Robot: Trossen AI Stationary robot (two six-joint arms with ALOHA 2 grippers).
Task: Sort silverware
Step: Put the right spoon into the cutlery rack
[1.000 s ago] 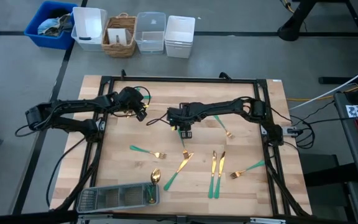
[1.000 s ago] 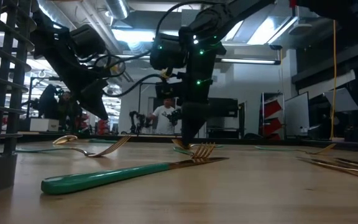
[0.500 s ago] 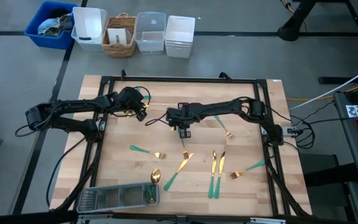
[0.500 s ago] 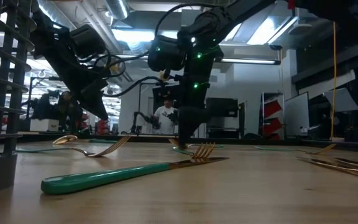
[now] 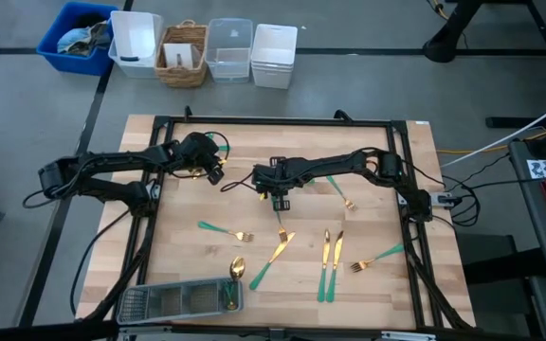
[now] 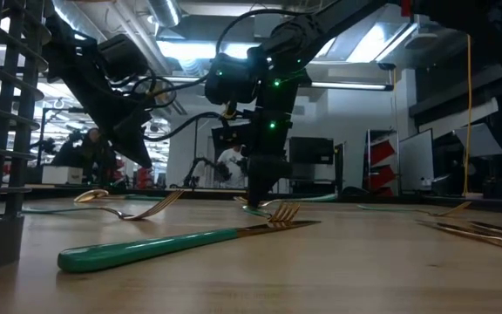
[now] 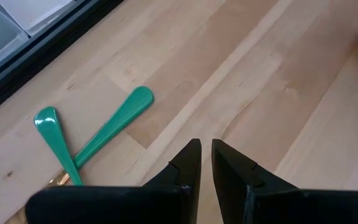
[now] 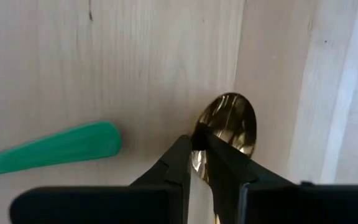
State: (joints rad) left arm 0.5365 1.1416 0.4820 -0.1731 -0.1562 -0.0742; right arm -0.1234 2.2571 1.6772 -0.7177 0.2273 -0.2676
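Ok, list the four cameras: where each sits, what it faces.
High: above the table, looking down; shows both arms, left end effector, right end effector.
Low: at table-top height, looking across a knife; arms enter from above.
Left wrist: looks past its fingers at crossed handles.
Right wrist: looks past its fingers at a spoon.
High and low share the right end effector.

Even, diffuse overhead light on the worktop (image 5: 197, 275) in the high view, with faint soft shadows under both arms. Low view strongly backlit: bright ceiling lights (image 6: 181, 48) glare behind the arms, which read as dark silhouettes; the nearest teal handle (image 6: 146, 249) is slightly soft, the room beyond dim. Wrist views bright and warm; the gold spoon bowl (image 8: 229, 124) carries a specular highlight, and the near gripper fingers (image 7: 185, 168) are out of focus
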